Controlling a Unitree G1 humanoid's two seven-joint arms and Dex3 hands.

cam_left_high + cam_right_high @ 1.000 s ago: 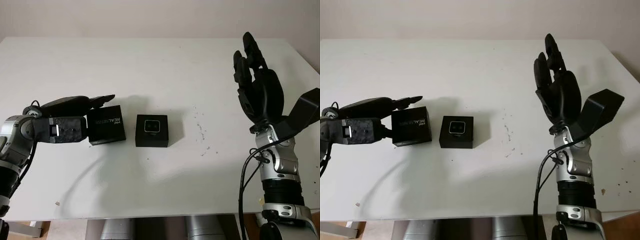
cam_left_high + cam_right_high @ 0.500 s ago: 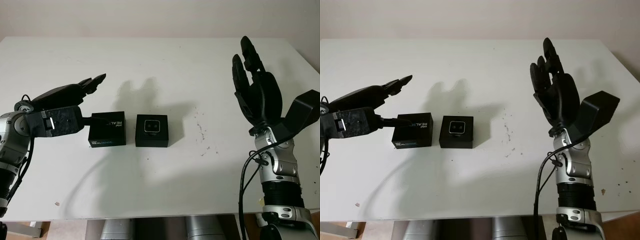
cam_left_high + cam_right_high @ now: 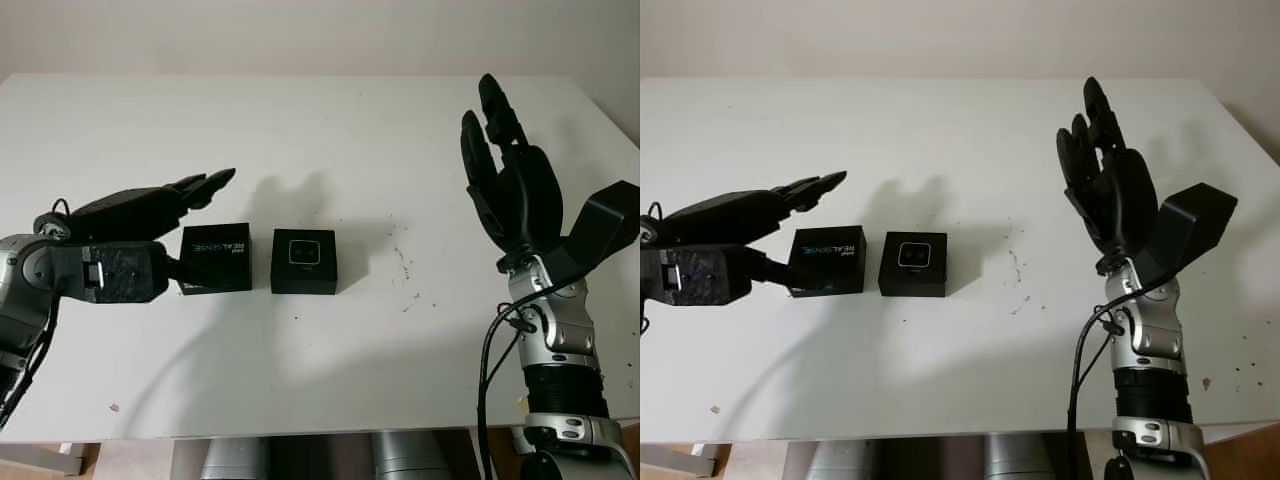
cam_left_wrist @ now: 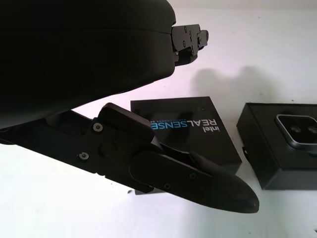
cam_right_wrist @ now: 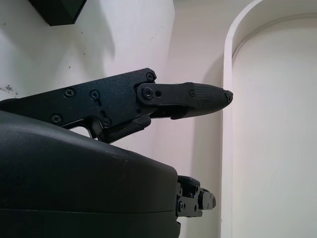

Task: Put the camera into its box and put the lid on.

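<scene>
Though empty and open, left hand [image 3: 150, 235] just beside lid [image 3: 216, 257], near box [image 3: 304, 261].

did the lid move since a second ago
Yes. The lid, tilted up against the left robot hand then, now lies flat on the table, left of the box.

left hand [image 3: 150, 215]: open, low, reaching inward | right hand [image 3: 510, 180]: open, raised upright
</scene>
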